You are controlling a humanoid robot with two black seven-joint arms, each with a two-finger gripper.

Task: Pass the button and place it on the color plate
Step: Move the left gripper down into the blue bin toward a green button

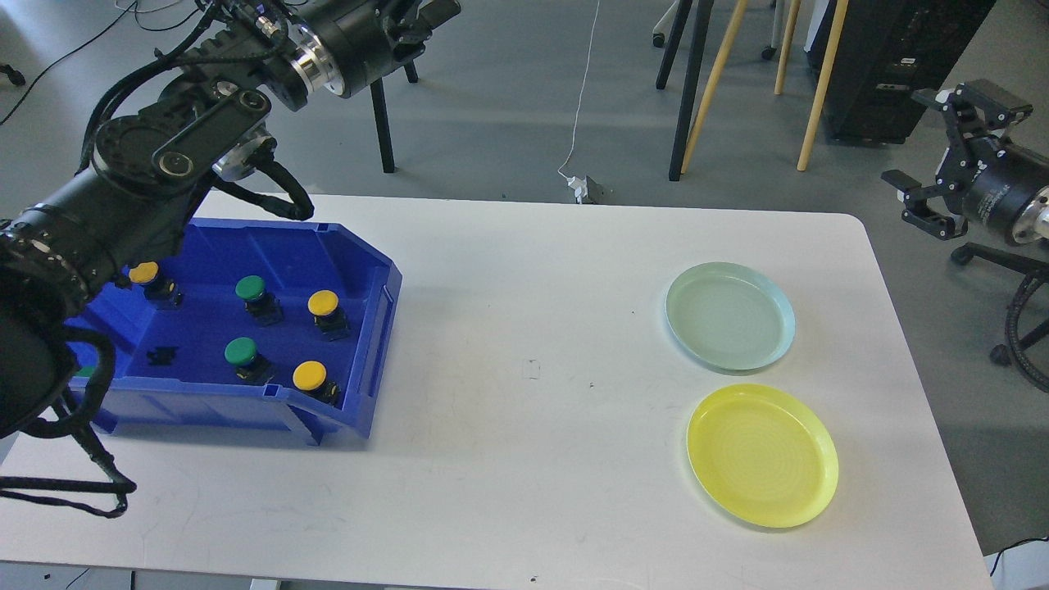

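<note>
Several push buttons stand in the blue bin (pixel 373 328) at the table's left: yellow-capped ones (pixel 323 303) (pixel 310 375) (pixel 143 273) and green-capped ones (pixel 250 288) (pixel 240 351). A pale green plate (pixel 729 315) and a yellow plate (pixel 762 455) lie empty at the right. My left gripper (pixel 426 16) is raised high behind the bin at the top edge, dark and partly cut off. Beyond the table's right edge, my right gripper (pixel 914 139) is open and holds nothing.
My left arm's thick links overhang the bin's left side and hide part of it. A small black part (pixel 161 355) lies on the bin floor. Chair and easel legs stand on the floor behind the white table (pixel 533 270).
</note>
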